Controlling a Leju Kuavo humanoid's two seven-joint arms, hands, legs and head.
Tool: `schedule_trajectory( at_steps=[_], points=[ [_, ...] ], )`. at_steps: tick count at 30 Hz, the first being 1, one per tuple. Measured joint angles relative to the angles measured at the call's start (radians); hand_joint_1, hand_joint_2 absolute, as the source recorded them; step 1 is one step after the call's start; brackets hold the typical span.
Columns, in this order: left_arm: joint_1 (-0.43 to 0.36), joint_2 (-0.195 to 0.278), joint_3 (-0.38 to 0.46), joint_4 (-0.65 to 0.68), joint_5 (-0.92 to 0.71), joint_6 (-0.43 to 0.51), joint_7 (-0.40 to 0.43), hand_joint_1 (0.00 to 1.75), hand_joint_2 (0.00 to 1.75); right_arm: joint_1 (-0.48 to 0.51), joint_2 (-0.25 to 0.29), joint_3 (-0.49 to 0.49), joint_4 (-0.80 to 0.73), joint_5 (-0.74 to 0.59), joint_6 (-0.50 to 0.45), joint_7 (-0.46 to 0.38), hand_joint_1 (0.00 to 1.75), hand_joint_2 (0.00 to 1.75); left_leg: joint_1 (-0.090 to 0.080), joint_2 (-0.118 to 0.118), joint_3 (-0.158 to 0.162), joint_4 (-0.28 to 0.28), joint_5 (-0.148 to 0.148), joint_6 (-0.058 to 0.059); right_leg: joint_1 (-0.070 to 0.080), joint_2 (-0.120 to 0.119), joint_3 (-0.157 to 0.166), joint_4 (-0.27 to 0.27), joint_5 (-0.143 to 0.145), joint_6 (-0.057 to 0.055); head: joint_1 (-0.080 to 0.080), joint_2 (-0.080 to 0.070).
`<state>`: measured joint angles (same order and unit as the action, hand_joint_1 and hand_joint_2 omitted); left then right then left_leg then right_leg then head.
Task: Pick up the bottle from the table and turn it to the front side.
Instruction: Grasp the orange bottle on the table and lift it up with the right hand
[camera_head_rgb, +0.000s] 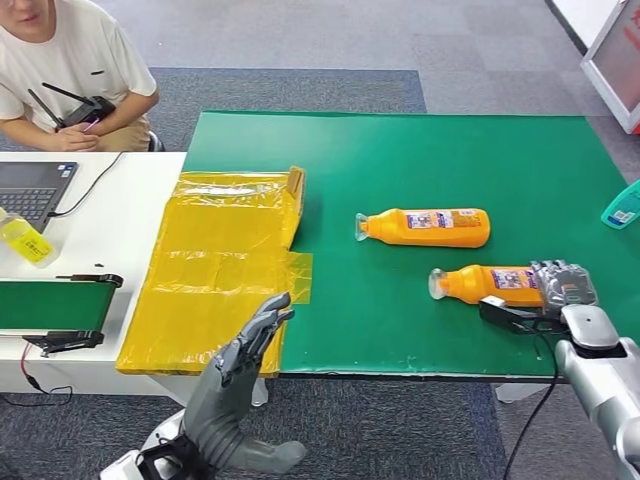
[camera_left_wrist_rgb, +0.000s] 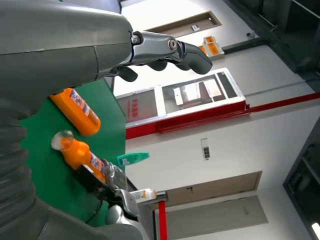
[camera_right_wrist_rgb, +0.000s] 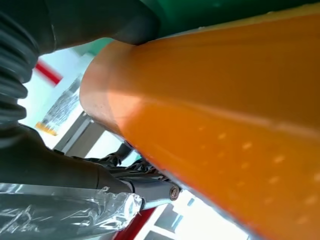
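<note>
Right hand (camera_head_rgb: 562, 290), wrapped in crinkly clear plastic, is closed round base end of near orange bottle (camera_head_rgb: 487, 284), which lies on its side w/ clear cap pointing left, close to near edge of green table (camera_head_rgb: 377, 150). Second orange bottle (camera_head_rgb: 426, 227) lies parallel just beyond it, apart. Open green felt left of both bottles as far as glossy yellow plastic sheet (camera_head_rgb: 211, 270). Left hand (camera_head_rgb: 238, 375) hovers off near edge, fingers spread, holding nothing. Teal bottle (camera_head_rgb: 623, 207) at far right edge.
</note>
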<state>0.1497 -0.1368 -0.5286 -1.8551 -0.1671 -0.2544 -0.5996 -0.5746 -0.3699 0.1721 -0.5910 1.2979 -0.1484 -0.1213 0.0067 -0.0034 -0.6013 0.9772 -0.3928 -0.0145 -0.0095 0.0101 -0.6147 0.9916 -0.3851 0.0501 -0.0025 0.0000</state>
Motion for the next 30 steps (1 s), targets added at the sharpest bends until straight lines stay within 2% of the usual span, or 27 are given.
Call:
schedule_trajectory(
  at_steps=[3,5,10,14,18,20,22,24,30],
  points=[
    [0.008,0.002,0.006,0.000,0.004,0.000,-0.013,0.00,1.75,0.050,0.003,-0.069,-0.083,-0.244,0.063,-0.180,1.75,1.75,0.000,0.000,0.001,0.000,-0.001,0.000,0.001,0.000,0.001,0.000,-0.001,0.000,0.000,0.000],
    [0.015,0.004,0.014,0.000,0.005,0.004,-0.022,0.00,1.75,0.101,0.012,-0.117,-0.162,-0.378,0.106,-0.257,1.75,1.75,0.001,0.000,0.001,0.000,-0.001,0.000,0.001,0.000,0.001,0.000,-0.001,0.000,0.000,0.000],
    [0.036,0.002,0.038,0.000,0.026,-0.003,-0.024,0.00,1.75,0.244,0.079,-0.160,-0.374,-0.487,0.105,-0.289,1.75,1.75,0.001,0.000,0.001,0.000,-0.001,-0.001,0.001,0.000,0.001,0.000,-0.001,0.000,0.000,0.000],
    [0.056,-0.001,0.049,-0.001,0.031,0.000,-0.025,0.00,1.75,0.353,0.166,-0.161,-0.533,-0.598,0.139,-0.310,1.75,1.75,0.001,0.000,0.000,0.000,-0.001,-0.001,0.001,0.000,0.000,0.000,-0.002,-0.001,0.000,0.000],
    [0.069,-0.011,0.059,-0.005,-0.035,0.067,-0.013,0.00,1.75,0.441,0.264,-0.161,-0.670,-0.730,0.194,-0.329,1.75,1.75,0.001,0.000,0.000,0.000,-0.001,-0.002,0.001,0.000,0.000,0.000,-0.003,-0.001,0.000,0.000],
    [0.078,-0.019,0.065,-0.013,-0.131,0.141,-0.004,0.00,1.75,0.486,0.314,-0.154,-0.739,-0.701,0.181,-0.321,1.75,1.75,0.001,0.000,0.000,0.000,-0.002,-0.002,0.001,0.000,0.000,0.000,-0.004,-0.001,0.000,0.000],
    [0.087,-0.027,0.067,-0.033,-0.254,0.211,-0.002,0.00,1.75,0.533,0.356,-0.129,-0.805,-0.591,0.134,-0.301,1.75,1.75,0.001,0.000,0.000,0.000,-0.002,-0.002,0.001,0.000,0.000,0.000,-0.004,-0.001,0.000,0.000],
    [0.091,-0.032,0.063,-0.056,-0.333,0.242,0.009,0.00,1.75,0.572,0.387,-0.085,-0.857,-0.504,0.102,-0.288,1.75,1.75,0.001,0.000,0.000,0.000,-0.003,-0.002,0.001,0.000,0.000,0.000,-0.004,-0.001,0.000,0.000],
    [0.089,-0.033,0.055,-0.072,-0.368,0.281,0.056,0.00,1.75,0.642,0.445,0.089,-0.976,-0.403,0.025,-0.293,1.75,1.75,0.001,0.000,0.000,0.000,-0.003,-0.003,0.001,0.000,-0.001,0.000,-0.005,-0.002,0.000,0.000]
  ],
)
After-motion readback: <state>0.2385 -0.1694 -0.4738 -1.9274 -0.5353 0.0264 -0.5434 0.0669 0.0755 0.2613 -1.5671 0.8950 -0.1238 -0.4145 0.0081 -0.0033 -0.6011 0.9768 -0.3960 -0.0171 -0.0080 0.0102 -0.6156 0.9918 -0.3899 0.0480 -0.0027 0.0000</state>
